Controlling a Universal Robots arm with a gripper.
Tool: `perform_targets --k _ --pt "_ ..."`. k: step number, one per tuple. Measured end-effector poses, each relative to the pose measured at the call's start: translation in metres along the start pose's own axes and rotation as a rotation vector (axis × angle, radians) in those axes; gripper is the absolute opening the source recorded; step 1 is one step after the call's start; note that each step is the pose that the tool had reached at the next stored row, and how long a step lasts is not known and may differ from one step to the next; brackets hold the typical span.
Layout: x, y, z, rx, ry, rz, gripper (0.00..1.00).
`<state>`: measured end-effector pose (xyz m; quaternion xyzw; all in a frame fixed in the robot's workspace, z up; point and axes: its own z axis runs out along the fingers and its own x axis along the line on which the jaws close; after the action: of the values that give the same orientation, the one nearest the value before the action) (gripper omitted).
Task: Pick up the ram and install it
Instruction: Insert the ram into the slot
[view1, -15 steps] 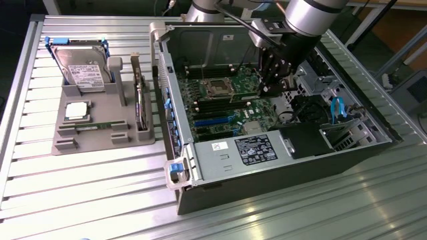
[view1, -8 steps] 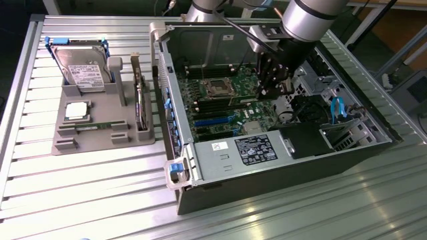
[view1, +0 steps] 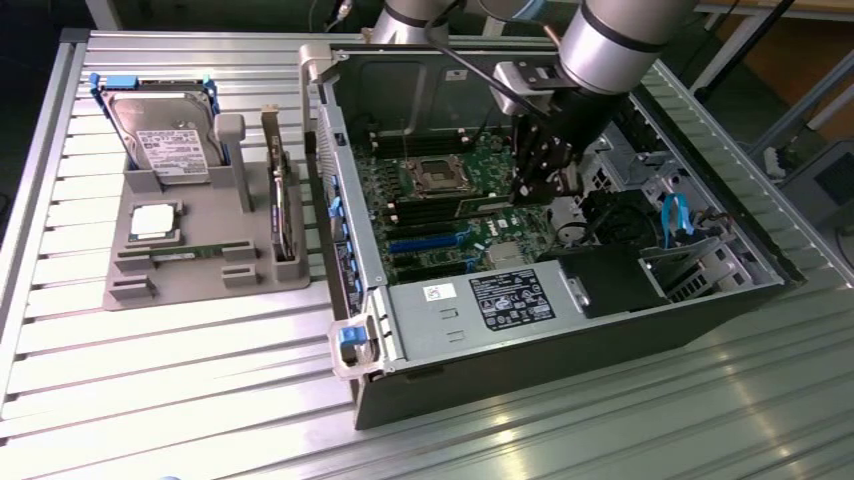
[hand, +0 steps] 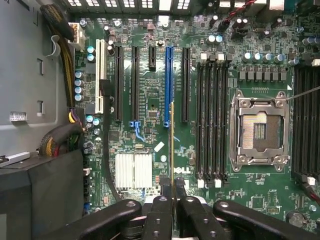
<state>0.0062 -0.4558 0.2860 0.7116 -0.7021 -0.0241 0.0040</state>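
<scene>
Black gripper (hand: 172, 210) fingers pinch the ram (hand: 172, 150) edge-on, a thin green stick seen as a narrow line, hanging above the motherboard (hand: 150, 90) inside the open computer case (view1: 561, 330); it looks light, stiff and fragile, best held by its long edges; memory slots (hand: 212, 120) lie beside the CPU socket (hand: 259, 131); case walls and cables crowd the room; a parts tray (view1: 200, 260) sits on the surface (view1: 160, 400) at the exterior view's left.

Hard drive (view1: 167, 140) on grey holder (view1: 200, 280); open computer case (view1: 534, 330)
</scene>
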Motion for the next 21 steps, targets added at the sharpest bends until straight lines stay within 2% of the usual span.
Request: perform_targets --k 6,9,10,14,18,21 --pt "-0.001 0.0002 0.0075 0.0001 0.0000 0.000 0.11" --pt "-0.010 0.0076 0.0089 0.0000 0.0000 0.000 0.11" --pt "-0.013 0.0125 0.0098 0.0000 0.0000 0.000 0.11" --pt "-0.015 0.0253 0.0150 0.0000 -0.0001 0.001 0.11" --pt "-0.016 0.0308 0.0199 0.0000 0.0000 0.001 0.11" --pt "-0.022 0.0348 0.0233 0.0001 -0.0002 0.005 0.11"
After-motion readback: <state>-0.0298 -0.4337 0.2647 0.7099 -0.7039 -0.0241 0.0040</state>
